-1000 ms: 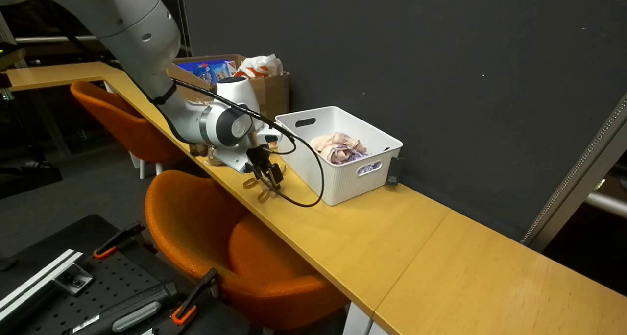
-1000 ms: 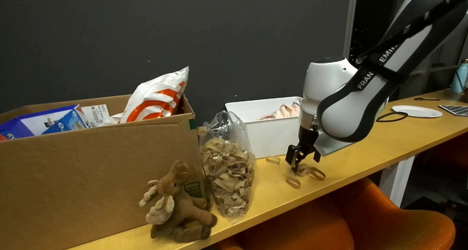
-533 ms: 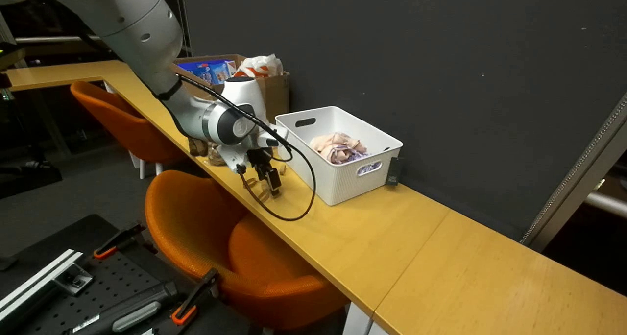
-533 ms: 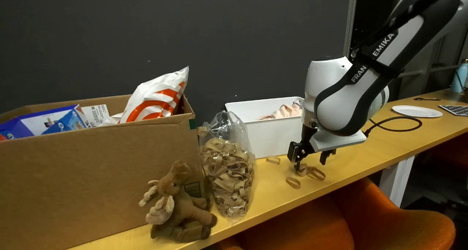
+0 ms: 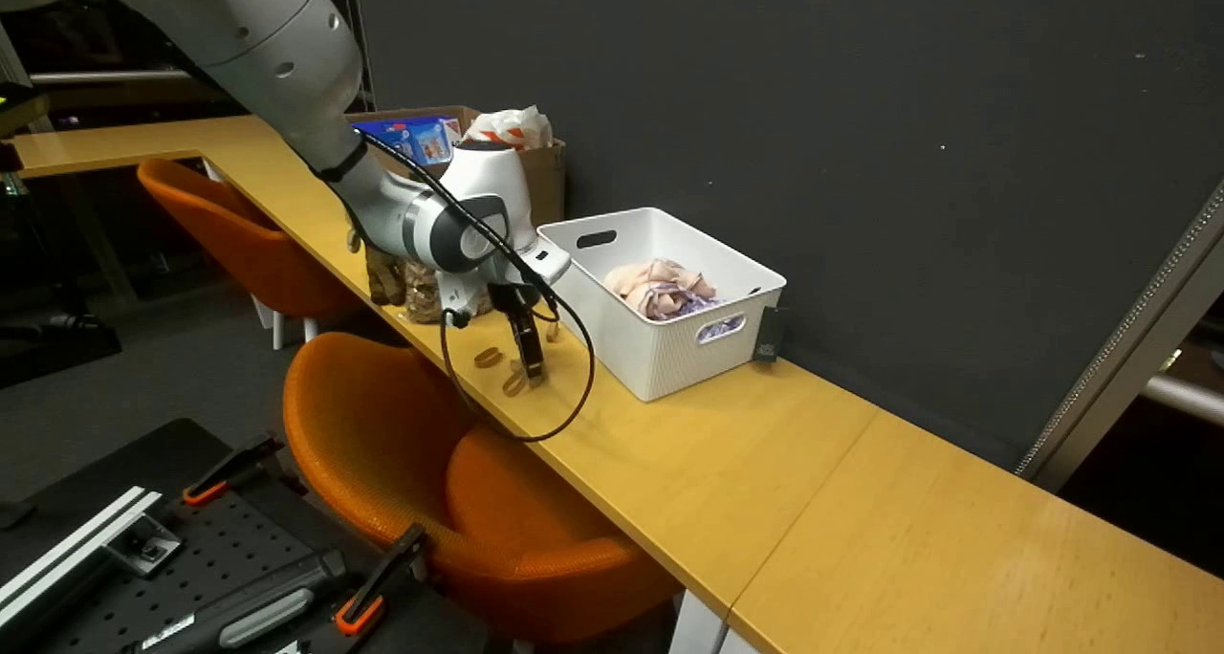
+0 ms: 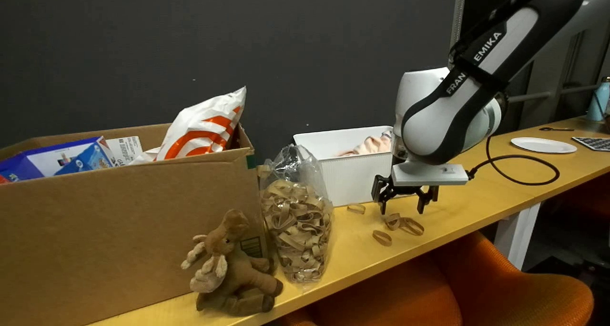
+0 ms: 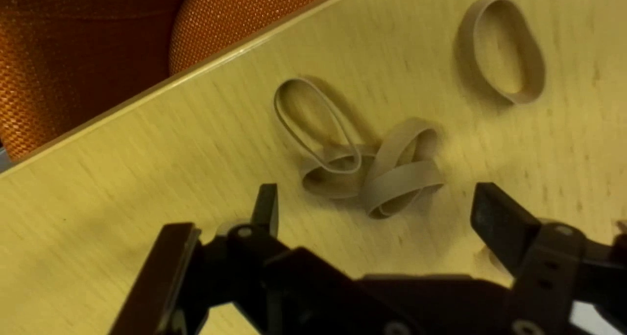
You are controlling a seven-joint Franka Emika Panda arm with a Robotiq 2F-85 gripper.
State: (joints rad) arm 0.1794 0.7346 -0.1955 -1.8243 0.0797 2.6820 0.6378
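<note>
My gripper [image 7: 376, 185] is open and empty in the wrist view, its fingertips wide apart. A small pile of tan rubber bands [image 7: 401, 180] lies on the table just ahead of and between the fingers; it also shows in an exterior view [image 6: 412, 226], below the gripper [image 6: 401, 211]. In the other outside picture the gripper [image 5: 532, 375] is seen edge-on above the table. A single loose band [image 7: 533, 70] lies apart from the pile, closer to the bag. Another band [image 6: 356, 210] lies beside the white bin and is mostly hidden behind the right finger in the wrist view.
A white bin [image 5: 612, 338] holding pink and purple cloth [image 5: 660, 289] stands against the wall. A clear bag of bands [image 6: 298, 230], a plush moose [image 6: 238, 278] and a cardboard box [image 6: 143, 230] stand alongside. An orange chair [image 5: 382, 425] touches the table's [image 5: 746, 444] front side.
The wrist has turned, so both fingers now show side by side in an exterior view. The gripper has risen slightly and the cable loop has swung. The bands have not moved.
</note>
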